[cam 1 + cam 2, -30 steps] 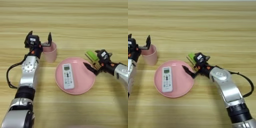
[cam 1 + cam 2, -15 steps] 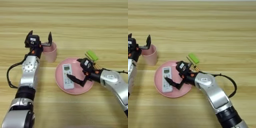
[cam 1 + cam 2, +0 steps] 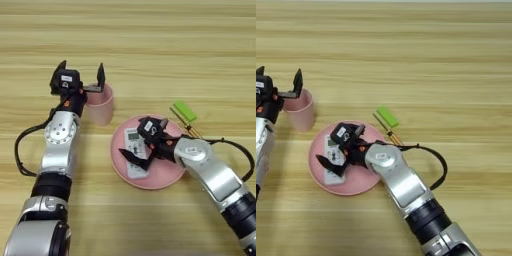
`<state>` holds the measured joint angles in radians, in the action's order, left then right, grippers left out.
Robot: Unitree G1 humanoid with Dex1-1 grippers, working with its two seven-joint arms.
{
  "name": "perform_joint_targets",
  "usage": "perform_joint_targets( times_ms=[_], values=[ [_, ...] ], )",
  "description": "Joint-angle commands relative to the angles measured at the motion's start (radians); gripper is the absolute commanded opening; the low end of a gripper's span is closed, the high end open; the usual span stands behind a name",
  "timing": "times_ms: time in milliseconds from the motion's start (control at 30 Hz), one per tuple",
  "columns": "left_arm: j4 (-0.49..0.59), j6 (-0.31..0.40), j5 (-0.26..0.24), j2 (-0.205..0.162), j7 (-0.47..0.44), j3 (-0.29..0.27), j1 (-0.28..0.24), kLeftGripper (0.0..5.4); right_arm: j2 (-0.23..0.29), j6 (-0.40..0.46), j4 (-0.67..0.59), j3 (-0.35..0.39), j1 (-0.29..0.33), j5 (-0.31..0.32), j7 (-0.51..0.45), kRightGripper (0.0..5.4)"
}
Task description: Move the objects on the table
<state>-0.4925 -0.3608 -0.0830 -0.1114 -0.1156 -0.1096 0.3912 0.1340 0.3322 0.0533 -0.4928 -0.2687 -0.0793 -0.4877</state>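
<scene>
On the light wood-grain table (image 3: 150, 45), the round pink plate (image 3: 165, 179) sits near the middle holding the white rectangular remote (image 3: 133, 159). Nothing looks moved off yet. The right gripper (image 3: 142, 150), beside the plate's right rim 1 s ago, now straddles the remote, fingers spread, not yet closed. The left gripper (image 3: 80, 76) hangs open at the pink plastic cup (image 3: 100, 106), unchanged.
</scene>
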Motion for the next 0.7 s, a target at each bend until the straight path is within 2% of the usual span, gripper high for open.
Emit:
perform_joint_targets(
  times_ms=[33,333,700],
  values=[
    [0.01,-0.004,0.01,0.002,0.004,0.006,0.002,5.4,-0.006,-0.028,0.025,-0.029,-0.006,-0.05,0.02,5.38],
    [0.008,-0.006,0.01,0.002,0.006,0.007,0.004,5.4,-0.013,-0.035,0.041,-0.04,0.002,-0.1,0.029,5.38],
    [-0.001,-0.009,0.011,0.005,0.009,0.01,0.009,5.4,0.048,0.028,-0.018,-0.043,0.002,-0.15,-0.013,5.38]
  ],
)
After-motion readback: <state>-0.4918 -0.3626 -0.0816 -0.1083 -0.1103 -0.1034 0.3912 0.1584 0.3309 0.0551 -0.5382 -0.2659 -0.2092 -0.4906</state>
